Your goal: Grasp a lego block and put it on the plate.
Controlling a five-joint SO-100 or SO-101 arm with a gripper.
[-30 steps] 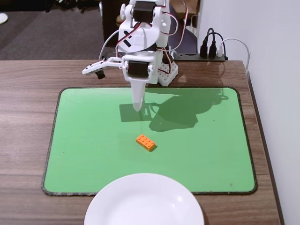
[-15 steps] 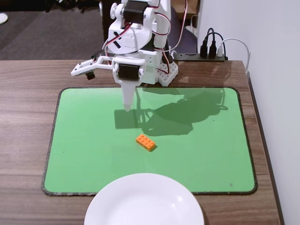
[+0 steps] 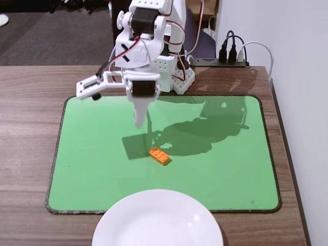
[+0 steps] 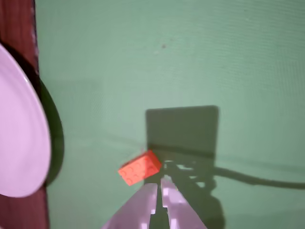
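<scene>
- Gripper (image 3: 139, 122) up in the air over the back half of the green mat (image 3: 92, 154), fingers pointing down; in wrist view (image 4: 159, 191) both fingers pressed together w/ only a hairline slit btwn them, nothing held.
- Lego block (image 3: 160, 156) orange, lies flat on mat near tabletop (image 3: 31, 128) centre, turned at a diagonal; not touched by gripper. Wrist view: lego block (image 4: 139, 167) sits just beside the fingertips, slightly to their left.
- Plate (image 3: 157, 219) white, at the tabletop's front edge, overlapping mat's front border & partly cut off by the frame; clear gap btwn it & the block. Wrist view: plate (image 4: 19, 143) at the left side.
- Arm's shadow falls on the mat beside & behind the block.
- Arm base at the tabletop's back edge; power strip (image 3: 228, 60) w/ plugs at the back right corner.
</scene>
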